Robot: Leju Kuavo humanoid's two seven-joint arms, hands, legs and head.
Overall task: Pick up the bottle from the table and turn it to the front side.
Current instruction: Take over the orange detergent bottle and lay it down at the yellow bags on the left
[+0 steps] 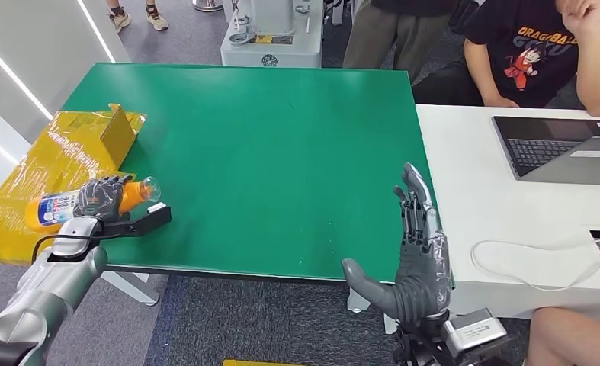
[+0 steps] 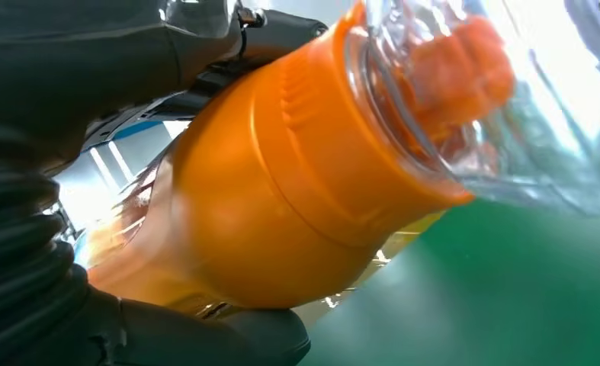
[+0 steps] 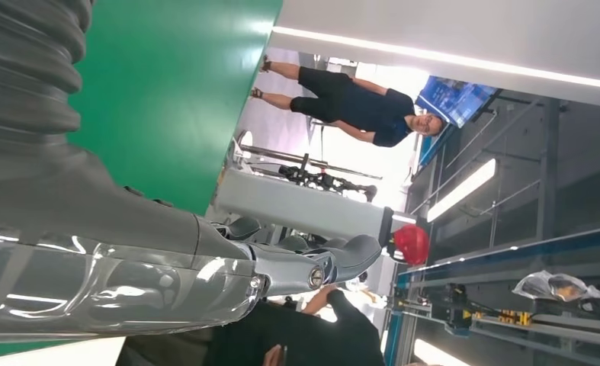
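Observation:
An orange bottle [image 1: 52,207] with a clear cap [image 1: 150,187] and a white and blue label lies on its side at the left edge of the green table [image 1: 266,152]. My left hand [image 1: 98,200] grips it around the shoulder, fingers wrapped over the top. Up close in the left wrist view, the bottle [image 2: 281,198] has an orange shoulder, and the clear cap [image 2: 495,99] sits beyond my dark fingers [image 2: 228,335]. My right hand [image 1: 415,255] stands open and upright at the table's front right corner, holding nothing; its fingers stretch out in the right wrist view.
Yellow wrapped cardboard [image 1: 60,152] lies under and behind the bottle at the table's left. A white desk [image 1: 502,206] on the right carries a laptop [image 1: 563,149] and a cable. People sit and stand behind the tables, and a grey machine base [image 1: 270,34] stands at the far edge.

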